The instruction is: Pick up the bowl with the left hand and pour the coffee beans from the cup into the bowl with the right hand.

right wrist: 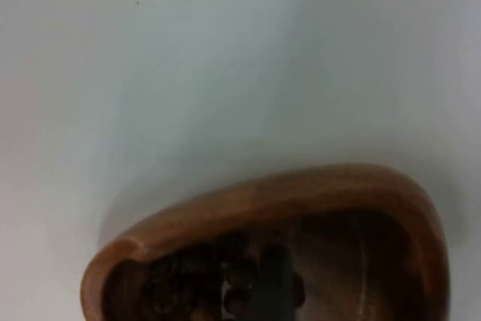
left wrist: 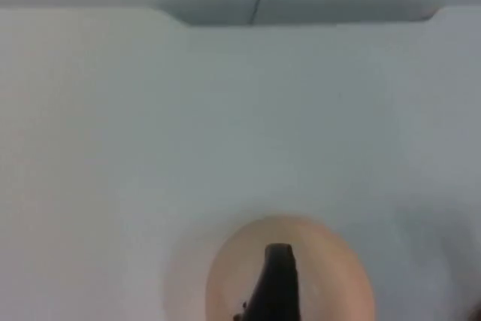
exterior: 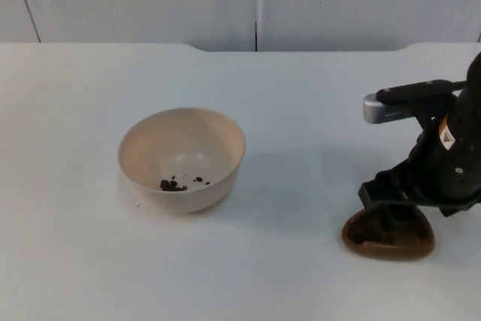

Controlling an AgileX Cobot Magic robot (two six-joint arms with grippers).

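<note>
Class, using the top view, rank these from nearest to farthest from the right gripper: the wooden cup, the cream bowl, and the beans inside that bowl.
1. wooden cup: directly at the right gripper, near the table's right side.
2. cream bowl: its rim, left of centre.
3. beans: in the bowl's bottom, on its left part.

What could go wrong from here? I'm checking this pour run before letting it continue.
1. The brown wooden cup still holds coffee beans and the right gripper sits at its rim; a tilt short of the cream round bowl would likely scatter them on the white table.
2. The bowl stands well apart from the cup, so the carry is long.
3. The left gripper is above the bowl; a slipping rim grasp might tip out the few beans inside.
</note>
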